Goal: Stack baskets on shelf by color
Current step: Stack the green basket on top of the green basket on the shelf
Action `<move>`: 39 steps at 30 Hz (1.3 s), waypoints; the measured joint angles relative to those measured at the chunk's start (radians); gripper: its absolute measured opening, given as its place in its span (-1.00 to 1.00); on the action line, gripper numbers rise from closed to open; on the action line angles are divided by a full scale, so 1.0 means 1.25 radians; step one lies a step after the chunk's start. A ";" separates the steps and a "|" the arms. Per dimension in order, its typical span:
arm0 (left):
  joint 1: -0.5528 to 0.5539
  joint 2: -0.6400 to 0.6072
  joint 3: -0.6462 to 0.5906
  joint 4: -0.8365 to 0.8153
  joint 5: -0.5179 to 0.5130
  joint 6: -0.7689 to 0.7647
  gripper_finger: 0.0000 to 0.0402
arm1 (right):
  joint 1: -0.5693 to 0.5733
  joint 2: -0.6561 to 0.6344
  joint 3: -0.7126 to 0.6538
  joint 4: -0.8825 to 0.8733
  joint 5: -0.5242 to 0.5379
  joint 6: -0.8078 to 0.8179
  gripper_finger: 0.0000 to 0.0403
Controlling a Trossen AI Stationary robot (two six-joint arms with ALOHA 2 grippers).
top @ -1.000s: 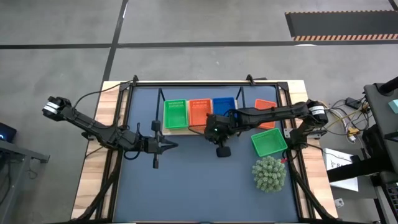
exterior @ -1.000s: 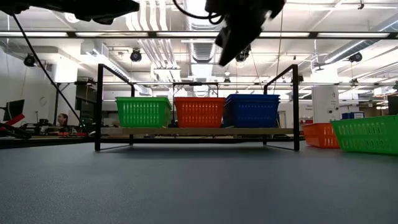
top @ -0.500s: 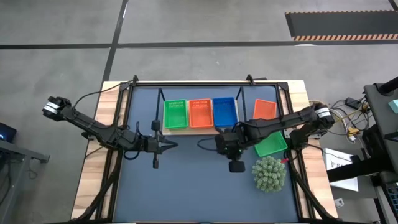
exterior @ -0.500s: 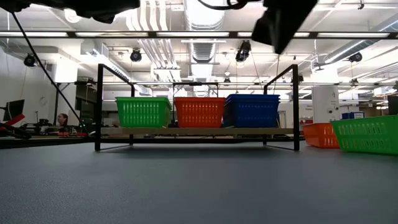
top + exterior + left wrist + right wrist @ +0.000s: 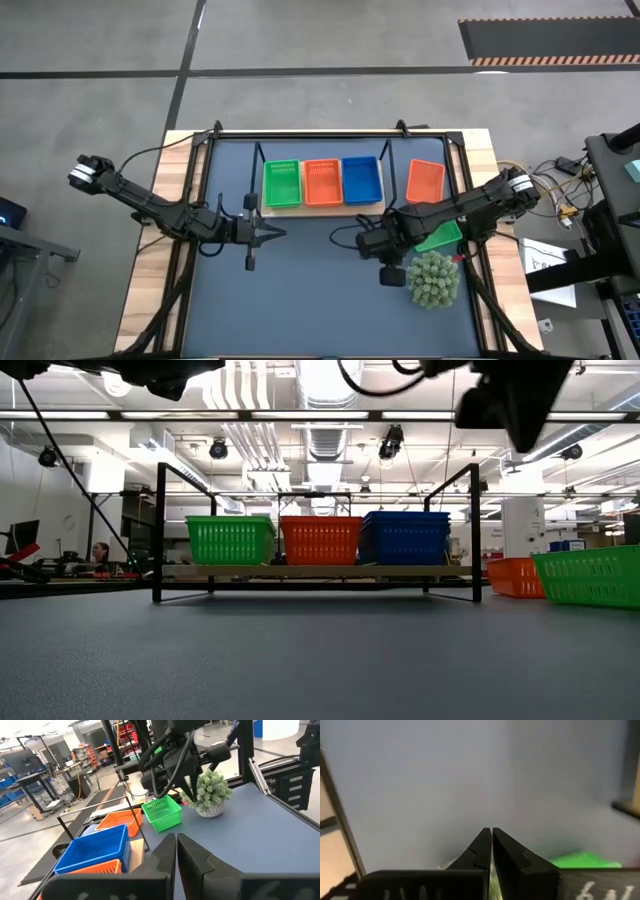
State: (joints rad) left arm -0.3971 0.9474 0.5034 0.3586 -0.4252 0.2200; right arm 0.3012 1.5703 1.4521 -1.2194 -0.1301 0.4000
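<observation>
Three baskets stand side by side on the wooden shelf (image 5: pixel 320 208): green (image 5: pixel 282 183), orange-red (image 5: pixel 322 182) and blue (image 5: pixel 361 179). A loose orange-red basket (image 5: pixel 426 180) and a loose green basket (image 5: pixel 440 237) rest on the mat to the shelf's right. My right gripper (image 5: pixel 362 242) hangs shut above the mat, just left of the loose green basket, whose far part the right arm covers. My left gripper (image 5: pixel 272 233) waits shut over the mat, near the shelf's left end. In the low view the shelf (image 5: pixel 315 571) carries all three colours.
A round spiky plant ball (image 5: pixel 432 279) sits on the mat right beside my right wrist. The shelf's black wire frame (image 5: pixel 160 530) rises above the baskets. Open dark-blue mat (image 5: pixel 300 290) lies toward the near edge. In the left wrist view the plant (image 5: pixel 210 792) stands to the right of the green basket (image 5: pixel 161 813).
My right gripper has drawn back from the blue basket on the shelf, moving toward the table's near and right edges, and now hangs beside the loose green basket and the plant ball. Its fingers hold nothing. The baskets have stayed where they were.
</observation>
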 joint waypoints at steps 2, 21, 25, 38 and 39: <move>-0.001 0.000 0.000 0.000 0.000 -0.003 -1.00 | 0.000 0.000 0.000 -0.038 0.000 0.010 -0.96; -0.003 0.000 0.000 -0.001 0.001 -0.003 -1.00 | -0.060 -0.141 -0.115 -0.127 0.175 0.263 -0.95; -0.003 0.000 0.000 -0.001 0.001 -0.003 -1.00 | -0.065 -0.185 -0.175 -0.118 0.173 0.413 -0.87; -0.003 0.000 -0.001 -0.001 0.001 -0.003 -1.00 | -0.065 -0.205 -0.395 0.031 0.160 0.624 -0.15; -0.003 0.000 -0.001 -0.001 0.001 -0.003 -1.00 | -0.065 -0.201 -0.408 0.052 0.161 0.624 -0.12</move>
State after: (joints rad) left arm -0.4007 0.9474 0.5018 0.3578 -0.4244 0.2167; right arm 0.2199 1.3188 0.9423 -1.1546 0.0708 1.1795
